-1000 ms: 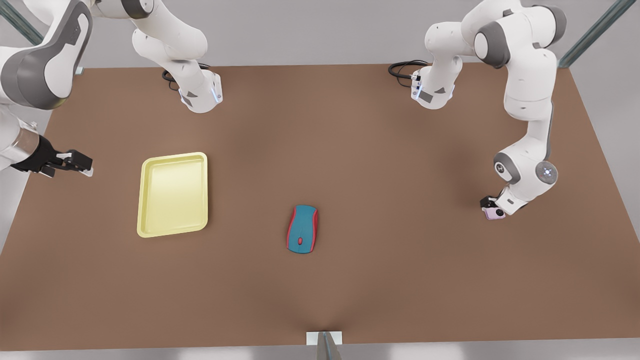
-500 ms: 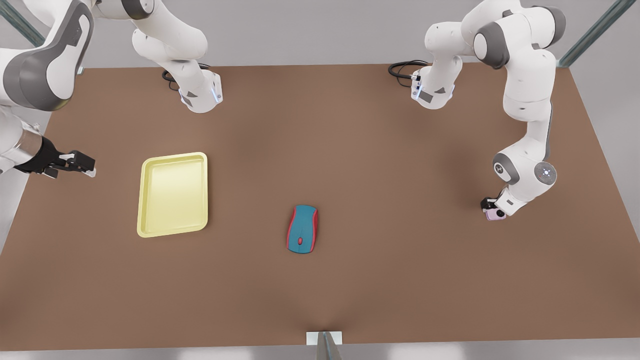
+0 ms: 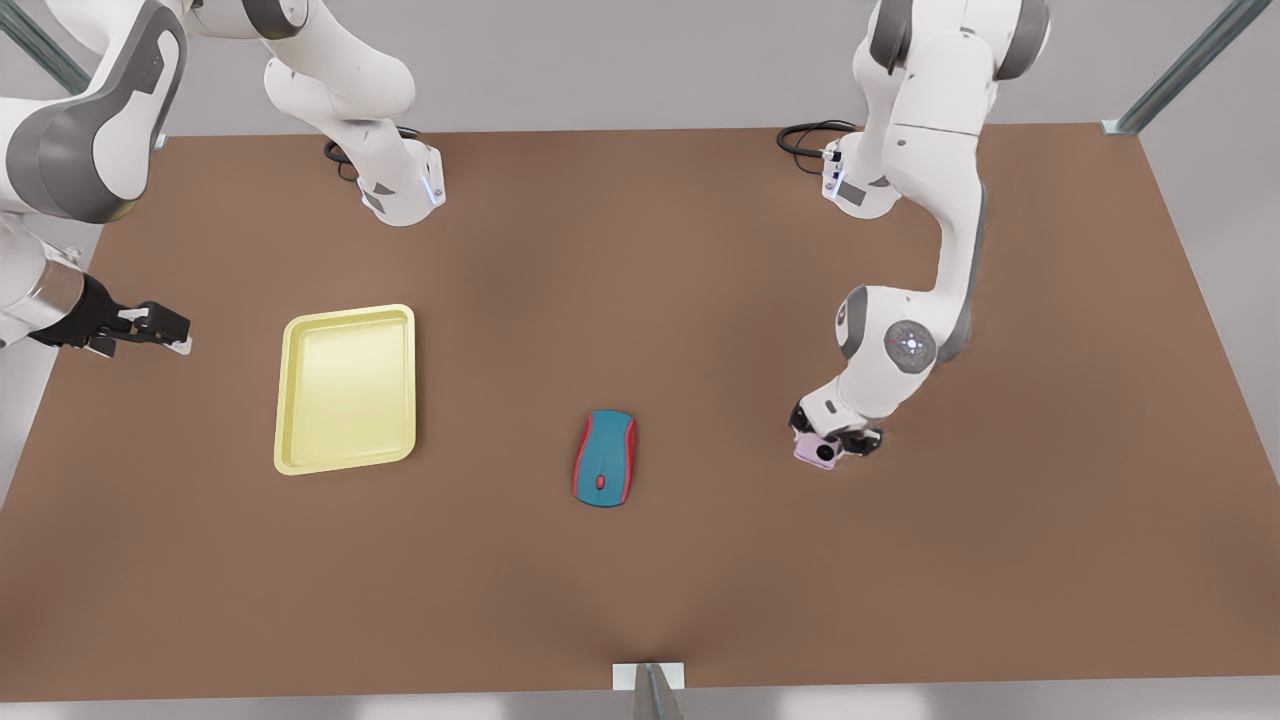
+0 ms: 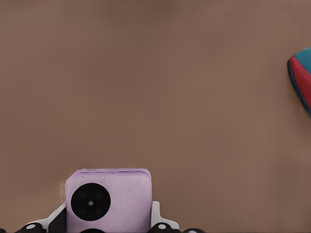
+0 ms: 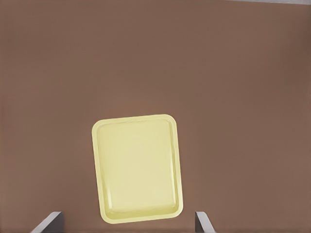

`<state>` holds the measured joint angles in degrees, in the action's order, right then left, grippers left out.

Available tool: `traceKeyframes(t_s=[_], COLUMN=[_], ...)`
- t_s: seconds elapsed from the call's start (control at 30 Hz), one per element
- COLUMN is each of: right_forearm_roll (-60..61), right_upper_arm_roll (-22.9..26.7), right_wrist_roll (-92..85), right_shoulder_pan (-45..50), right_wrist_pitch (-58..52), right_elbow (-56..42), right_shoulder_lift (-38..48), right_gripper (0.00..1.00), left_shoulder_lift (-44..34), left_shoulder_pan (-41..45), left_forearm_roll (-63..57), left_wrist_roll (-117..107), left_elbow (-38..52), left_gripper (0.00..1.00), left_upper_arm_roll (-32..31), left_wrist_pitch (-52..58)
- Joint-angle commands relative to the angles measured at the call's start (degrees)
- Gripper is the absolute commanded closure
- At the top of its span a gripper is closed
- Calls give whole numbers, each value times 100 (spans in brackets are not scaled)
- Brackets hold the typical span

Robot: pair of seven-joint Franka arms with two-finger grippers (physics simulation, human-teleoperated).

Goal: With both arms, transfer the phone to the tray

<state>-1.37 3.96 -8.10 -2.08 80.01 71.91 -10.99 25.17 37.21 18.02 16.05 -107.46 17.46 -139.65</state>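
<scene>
Carried phone (image 3: 822,452) leftward toward mouse (image 3: 604,472), left gripper (image 3: 830,443) clamped on it. Keep level, hand over mid-frame; right gripper (image 3: 150,328) spread, waiting beside tray (image 3: 345,389).

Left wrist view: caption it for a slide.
Left gripper shut on the pale pink folded phone above the brown table, teal-and-red mouse nearby.
</scene>
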Motion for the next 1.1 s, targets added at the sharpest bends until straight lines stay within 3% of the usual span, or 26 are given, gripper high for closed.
traceKeyframes(t_s=[0.0,0.07,0.2,0.4,0.5,0.7,0.77,0.9,0.97,1.03,1.07], right_forearm_roll=[5,5,14,5,-4,-56,-39,-30,-30,-12,32], right_upper_arm_roll=[8,0,0,0,0,0,0,0,0,0,-9], right_wrist_roll=[1,1,1,1,1,-8,-8,-8,-8,1,1], right_shoulder_pan=[6,6,6,6,6,15,15,15,15,15,24], right_wrist_pitch=[-3,-3,-3,-3,-3,-12,-12,-12,-12,-12,-3], right_elbow=[-1,-1,-1,-1,-1,-1,-1,-1,-1,-1,-1], right_shoulder_lift=[0,0,0,0,0,9,18,18,18,9,-8], right_gripper=[0,0,0,0,0,0,0,0,0,0,0], left_shoulder_lift=[32,471,1595,3125,3635,4356,4374,4365,4137,3645,3232], left_shoulder_pan=[304,744,805,1078,1184,1377,1377,1377,1281,860,569], left_forearm_roll=[-9,26,8,17,17,-18,-18,-18,-18,-36,-36], left_wrist_roll=[-4241,-5489,-6886,-7687,-7748,-7845,-7836,-7845,-7775,-7311,-6194], left_elbow=[401,1279,3133,5252,5420,5825,5833,5833,5825,5772,5737], left_gripper=[19,19,19,19,19,19,0,0,0,0,0], left_upper_arm_roll=[-6,-199,-911,-1377,-1763,-1755,-1755,-1755,-1685,-1676,-1246], left_wrist_pitch=[1318,1423,1608,835,-264,-739,-739,-713,164,1727,3074])
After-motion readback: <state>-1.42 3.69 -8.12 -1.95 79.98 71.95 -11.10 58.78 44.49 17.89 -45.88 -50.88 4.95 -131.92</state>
